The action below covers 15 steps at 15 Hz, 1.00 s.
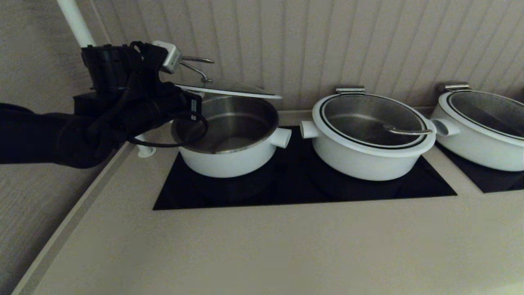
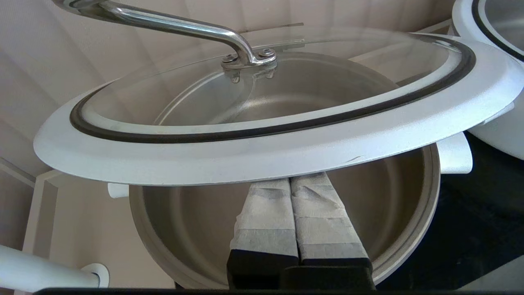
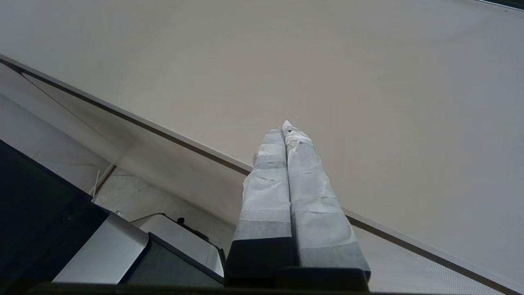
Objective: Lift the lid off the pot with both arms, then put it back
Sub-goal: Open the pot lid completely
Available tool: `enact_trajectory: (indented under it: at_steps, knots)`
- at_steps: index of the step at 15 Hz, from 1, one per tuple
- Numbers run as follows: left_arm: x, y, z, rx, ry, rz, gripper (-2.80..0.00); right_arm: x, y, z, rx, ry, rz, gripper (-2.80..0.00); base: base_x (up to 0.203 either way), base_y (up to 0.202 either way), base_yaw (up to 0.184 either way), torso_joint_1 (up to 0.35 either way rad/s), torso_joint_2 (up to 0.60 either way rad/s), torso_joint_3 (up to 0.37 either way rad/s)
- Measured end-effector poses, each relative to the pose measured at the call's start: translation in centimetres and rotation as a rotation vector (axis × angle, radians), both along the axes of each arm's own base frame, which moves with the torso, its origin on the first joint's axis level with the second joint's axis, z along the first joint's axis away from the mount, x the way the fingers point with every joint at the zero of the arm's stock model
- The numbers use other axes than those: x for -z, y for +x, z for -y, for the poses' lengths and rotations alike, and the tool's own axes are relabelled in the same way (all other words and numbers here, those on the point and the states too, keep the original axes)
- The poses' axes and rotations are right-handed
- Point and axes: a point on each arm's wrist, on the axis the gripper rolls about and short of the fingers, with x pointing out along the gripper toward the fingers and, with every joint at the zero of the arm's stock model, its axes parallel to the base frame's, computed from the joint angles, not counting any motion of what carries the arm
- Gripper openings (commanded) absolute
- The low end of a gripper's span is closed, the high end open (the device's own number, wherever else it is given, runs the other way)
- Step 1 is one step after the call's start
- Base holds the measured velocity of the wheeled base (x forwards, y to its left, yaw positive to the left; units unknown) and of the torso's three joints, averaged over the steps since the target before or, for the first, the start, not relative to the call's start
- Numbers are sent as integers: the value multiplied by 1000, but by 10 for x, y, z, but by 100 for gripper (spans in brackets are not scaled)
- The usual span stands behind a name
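Head view shows the left gripper (image 2: 291,182), taped fingers pressed together beneath the white rim, propping the glass lid (image 1: 229,90) tilted above the open steel-lined pot (image 1: 229,157). The right gripper (image 3: 286,128) hangs closed, empty, over the beige counter (image 3: 368,82).

Left arm: black-sleeved, reaching in from the left, wrist raised, cables looped below it.
Left gripper (image 2: 291,180): fingers pressed together, tips hidden under a white rim just ahead of them.
Right gripper (image 3: 286,130): fingers closed together, holding nothing, out of the head view.
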Motion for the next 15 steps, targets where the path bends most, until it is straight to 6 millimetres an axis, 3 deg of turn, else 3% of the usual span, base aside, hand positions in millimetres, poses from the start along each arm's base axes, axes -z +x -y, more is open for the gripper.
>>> enact_trajectory:
  at_steps: [4, 10, 15]
  knots:
    - [2, 1, 0, -1, 1, -5, -280, 0, 0, 0, 21, 0, 0, -280, 0, 0, 0, 0, 0, 0]
    - [2, 2, 0, -2, 3, -4, -280, -2, 2, -1, 249, 5, 18, -280, 0, 0, 0, 0, 0, 0]
    - [0, 1, 0, -3, 3, 1, -280, -1, 2, -1, 266, 5, 19, -280, 0, 0, 0, 0, 0, 0]
